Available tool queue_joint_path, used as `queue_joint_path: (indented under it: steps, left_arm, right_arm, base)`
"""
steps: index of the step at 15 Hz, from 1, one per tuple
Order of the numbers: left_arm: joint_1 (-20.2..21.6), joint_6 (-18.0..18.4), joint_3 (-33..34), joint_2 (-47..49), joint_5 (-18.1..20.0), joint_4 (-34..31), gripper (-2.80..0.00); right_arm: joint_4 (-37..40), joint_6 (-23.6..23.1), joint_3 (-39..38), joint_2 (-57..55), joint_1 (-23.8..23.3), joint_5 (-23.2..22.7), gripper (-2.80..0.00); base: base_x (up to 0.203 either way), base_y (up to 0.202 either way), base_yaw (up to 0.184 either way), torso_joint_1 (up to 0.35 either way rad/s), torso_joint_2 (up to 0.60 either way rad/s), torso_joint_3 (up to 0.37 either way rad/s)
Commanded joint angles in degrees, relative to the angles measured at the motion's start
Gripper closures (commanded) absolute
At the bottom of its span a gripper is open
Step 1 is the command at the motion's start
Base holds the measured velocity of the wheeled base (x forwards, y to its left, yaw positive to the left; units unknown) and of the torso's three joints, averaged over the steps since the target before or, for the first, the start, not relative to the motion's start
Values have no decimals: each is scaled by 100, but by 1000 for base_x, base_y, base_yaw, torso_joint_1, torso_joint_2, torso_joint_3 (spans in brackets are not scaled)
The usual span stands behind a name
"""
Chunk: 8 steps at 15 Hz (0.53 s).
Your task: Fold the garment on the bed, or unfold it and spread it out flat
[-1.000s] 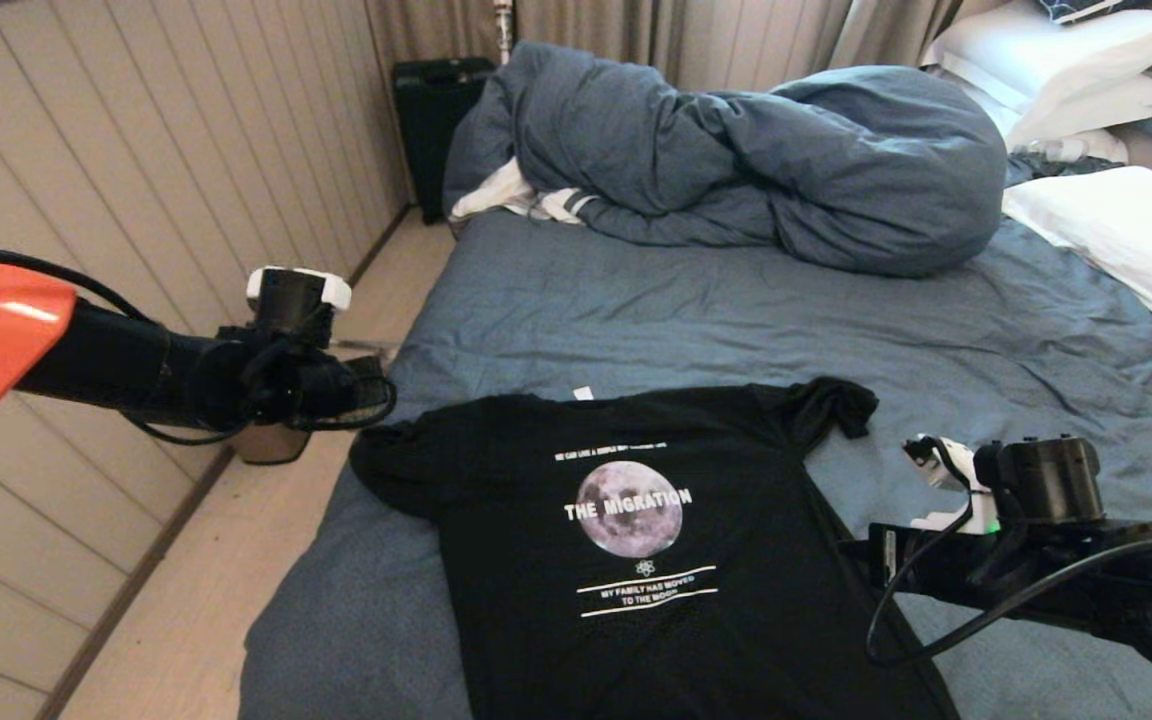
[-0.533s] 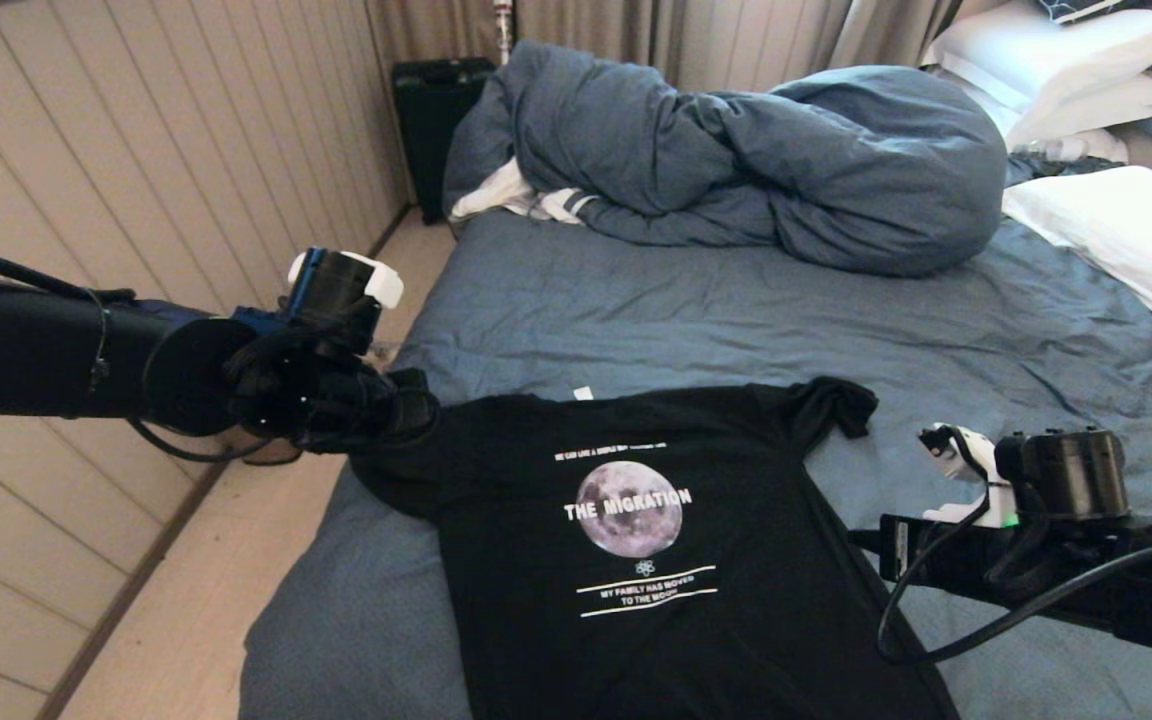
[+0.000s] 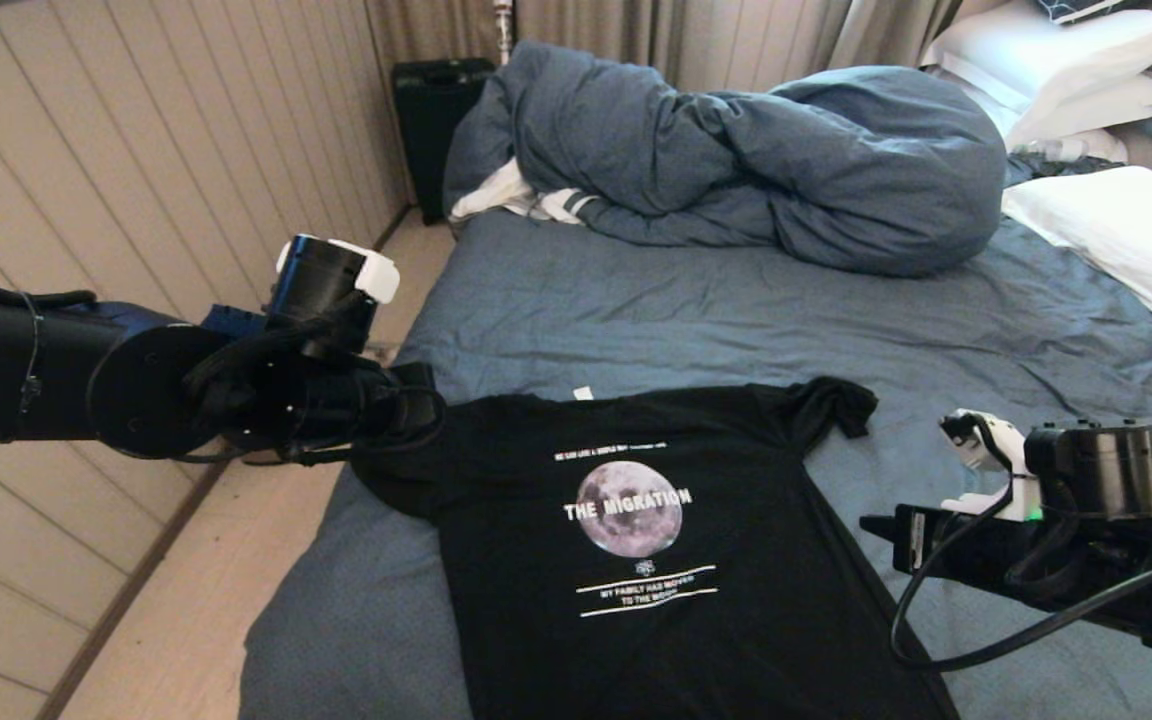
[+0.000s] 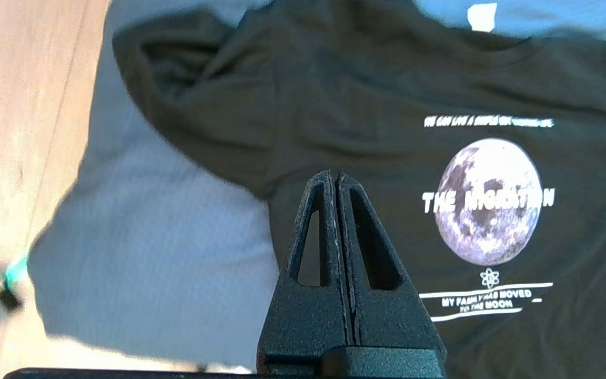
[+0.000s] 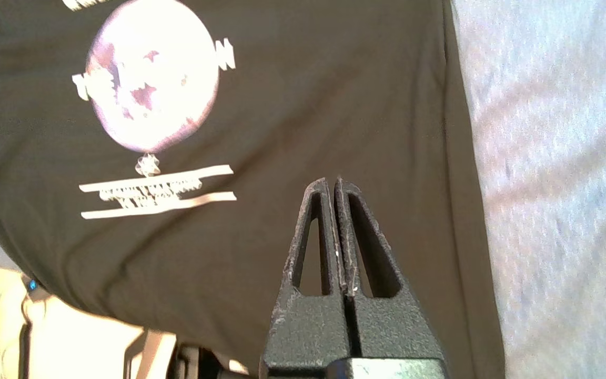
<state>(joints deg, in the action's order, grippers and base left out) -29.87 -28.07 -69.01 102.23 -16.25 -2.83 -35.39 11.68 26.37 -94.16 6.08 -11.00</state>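
Wrinkled blue-grey bed (image 3: 636, 300) carries the black moon-print T-shirt (image 3: 656, 560) spread nearly flat; only sleeves stay rumpled. Left end effector (image 4: 336, 181) and right end effector (image 5: 332, 184) hover closed, empty.

Black arms, looping black cables, white-capped wrists, ribbed triangular black jaws

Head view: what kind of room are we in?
Almost certainly a bedroom. A large bed with a wrinkled blue-grey sheet fills the view, with a bunched blue-grey duvet and white pillows at its far end. Beige curtains hang behind it.
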Motion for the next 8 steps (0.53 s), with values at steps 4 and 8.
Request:
queue_joint_path:
  steps: [4,8]
  left_arm:
    - [-10,83,85,-30,115,139,0]
    - [-10,83,152,-68,338,89,0]
  right_arm:
    - [-128,16,-64,37,7,-8,0]
    - [-56,10,-62,67,42,-17,0]
  base:
    - [0,0,0,0,0,0]
    - [0,0,0,0,0,0]
